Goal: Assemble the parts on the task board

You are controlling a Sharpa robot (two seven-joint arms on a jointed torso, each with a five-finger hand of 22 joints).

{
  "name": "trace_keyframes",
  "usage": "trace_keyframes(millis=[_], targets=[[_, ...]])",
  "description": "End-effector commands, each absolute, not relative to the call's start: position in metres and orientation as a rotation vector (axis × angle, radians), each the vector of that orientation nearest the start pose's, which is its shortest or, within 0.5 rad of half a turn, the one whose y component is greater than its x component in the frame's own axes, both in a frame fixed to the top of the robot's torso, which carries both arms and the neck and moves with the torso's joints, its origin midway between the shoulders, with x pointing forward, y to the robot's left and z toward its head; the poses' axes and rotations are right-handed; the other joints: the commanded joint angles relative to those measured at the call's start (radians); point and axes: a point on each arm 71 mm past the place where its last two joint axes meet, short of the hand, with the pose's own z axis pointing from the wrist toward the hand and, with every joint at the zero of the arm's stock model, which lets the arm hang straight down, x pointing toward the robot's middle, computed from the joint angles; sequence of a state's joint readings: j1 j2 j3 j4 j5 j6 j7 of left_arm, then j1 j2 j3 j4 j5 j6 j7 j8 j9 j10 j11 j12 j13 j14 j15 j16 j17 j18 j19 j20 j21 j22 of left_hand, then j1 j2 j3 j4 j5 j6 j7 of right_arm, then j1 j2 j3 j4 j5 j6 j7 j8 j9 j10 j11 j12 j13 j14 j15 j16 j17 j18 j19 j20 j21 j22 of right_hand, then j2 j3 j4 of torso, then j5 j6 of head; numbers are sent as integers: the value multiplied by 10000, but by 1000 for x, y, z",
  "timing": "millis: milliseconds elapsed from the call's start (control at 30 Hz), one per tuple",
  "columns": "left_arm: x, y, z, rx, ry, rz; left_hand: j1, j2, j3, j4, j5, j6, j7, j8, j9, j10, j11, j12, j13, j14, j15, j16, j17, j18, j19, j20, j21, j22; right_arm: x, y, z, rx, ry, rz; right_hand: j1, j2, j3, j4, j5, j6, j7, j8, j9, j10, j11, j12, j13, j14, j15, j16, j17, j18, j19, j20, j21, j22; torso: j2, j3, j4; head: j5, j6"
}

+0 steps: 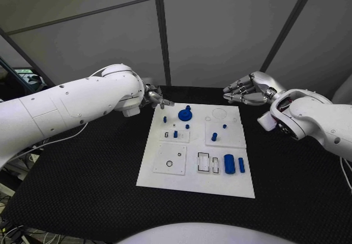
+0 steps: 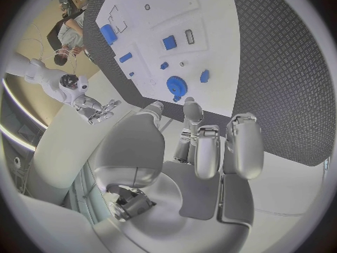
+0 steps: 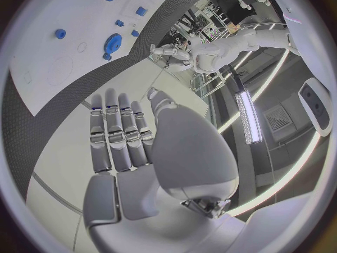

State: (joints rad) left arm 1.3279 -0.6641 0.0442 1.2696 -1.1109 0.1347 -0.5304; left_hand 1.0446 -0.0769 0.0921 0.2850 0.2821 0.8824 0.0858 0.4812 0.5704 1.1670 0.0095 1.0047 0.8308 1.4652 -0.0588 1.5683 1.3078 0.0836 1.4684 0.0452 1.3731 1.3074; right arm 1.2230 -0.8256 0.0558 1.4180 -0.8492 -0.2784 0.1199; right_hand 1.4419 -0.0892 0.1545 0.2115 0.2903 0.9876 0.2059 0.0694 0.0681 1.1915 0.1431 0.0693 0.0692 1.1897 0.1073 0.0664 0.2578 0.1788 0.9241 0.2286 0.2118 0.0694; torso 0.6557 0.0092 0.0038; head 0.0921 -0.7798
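The white task board (image 1: 197, 175) lies in the middle of the black table. A blue gear (image 1: 185, 116) stands near its far edge, with small blue pegs (image 1: 214, 136) around it and a thick blue cylinder (image 1: 229, 163) beside a slimmer one (image 1: 241, 163) near the right edge. My left hand (image 1: 155, 97) hovers just off the board's far left corner, fingers apart and holding nothing; in the left wrist view its fingers (image 2: 242, 143) point toward the gear (image 2: 176, 86). My right hand (image 1: 248, 89) hangs beyond the far right corner, fingers straight (image 3: 119, 135) and holding nothing.
The board (image 2: 210, 17) carries several outlined slots (image 1: 204, 162) and a round hole (image 1: 170, 163) near its front. Black table (image 1: 81, 168) surrounds the board on all sides. A grey panel wall (image 1: 212, 40) stands behind the table.
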Motion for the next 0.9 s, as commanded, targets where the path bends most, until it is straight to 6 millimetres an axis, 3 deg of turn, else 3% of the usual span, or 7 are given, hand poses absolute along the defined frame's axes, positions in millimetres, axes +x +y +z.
trace_keyframes(millis=[33,267,433,633,733,900], targets=[[562,203,-148,-2261,21856,-3487,138,-3,-84,-12,1,-6,28,-92,-52,-59,44,-1,-25,1039,71,-20,2583,-292,112,77,-19,295,519,-221,-142,3436,16017,10711,-63,1,-55,17,39,-35,49,-12,0,-92,9,1,-12,-60,-30,-34,-9,59,27,58,-42,-15,17,2,-21,20,45],[580,204,-157,-1916,21981,-2439,470,49,-250,-55,12,64,39,-200,-199,-135,59,-31,-110,1031,89,-39,2563,-280,93,104,-66,263,519,-219,-142,3413,16030,10750,-62,4,-55,14,46,-38,49,-12,-1,-94,9,2,-12,-61,-29,-34,-12,59,29,59,-48,-16,22,-16,-15,19,55],[586,203,-166,-1874,22195,-2093,557,80,-290,-58,14,105,35,-216,-232,-133,56,-13,-101,1034,89,-30,2572,-284,101,108,-50,287,519,-218,-142,3403,16040,10766,-62,4,-55,14,46,-38,49,-12,-1,-94,9,2,-12,-61,-29,-34,-12,59,29,59,-48,-16,2,-1,-17,30,32],[588,201,-172,-1865,22378,-1946,593,104,-306,-54,16,122,33,-223,-248,-133,54,-8,-102,1040,89,-14,2589,-285,103,109,-46,294,519,-217,-143,3394,16049,10783,-62,4,-55,14,46,-38,49,-12,-1,-94,9,2,-12,-61,-29,-34,-12,59,29,59,-48,-16,2,-11,-4,29,12],[588,200,-176,-1854,22482,-1912,605,116,-312,-51,17,128,33,-227,-254,-135,53,-8,-104,1041,89,-11,2592,-286,105,109,-42,300,519,-217,-143,3385,16056,10798,-61,5,-54,13,47,-39,48,-12,-1,-94,8,2,-12,-61,-29,-33,-13,59,29,59,-49,-16,-9,6,3,33,2],[587,198,-182,-1763,22668,-1936,625,133,-321,-48,17,137,31,-233,-265,-135,53,-5,-105,1046,89,-1,2604,-291,114,110,-25,322,519,-216,-143,3373,16063,10818,-55,13,-49,6,59,-42,48,-12,-1,-96,7,4,-12,-63,-29,-32,-18,60,33,60,-58,-18,-9,3,2,28,-3]])
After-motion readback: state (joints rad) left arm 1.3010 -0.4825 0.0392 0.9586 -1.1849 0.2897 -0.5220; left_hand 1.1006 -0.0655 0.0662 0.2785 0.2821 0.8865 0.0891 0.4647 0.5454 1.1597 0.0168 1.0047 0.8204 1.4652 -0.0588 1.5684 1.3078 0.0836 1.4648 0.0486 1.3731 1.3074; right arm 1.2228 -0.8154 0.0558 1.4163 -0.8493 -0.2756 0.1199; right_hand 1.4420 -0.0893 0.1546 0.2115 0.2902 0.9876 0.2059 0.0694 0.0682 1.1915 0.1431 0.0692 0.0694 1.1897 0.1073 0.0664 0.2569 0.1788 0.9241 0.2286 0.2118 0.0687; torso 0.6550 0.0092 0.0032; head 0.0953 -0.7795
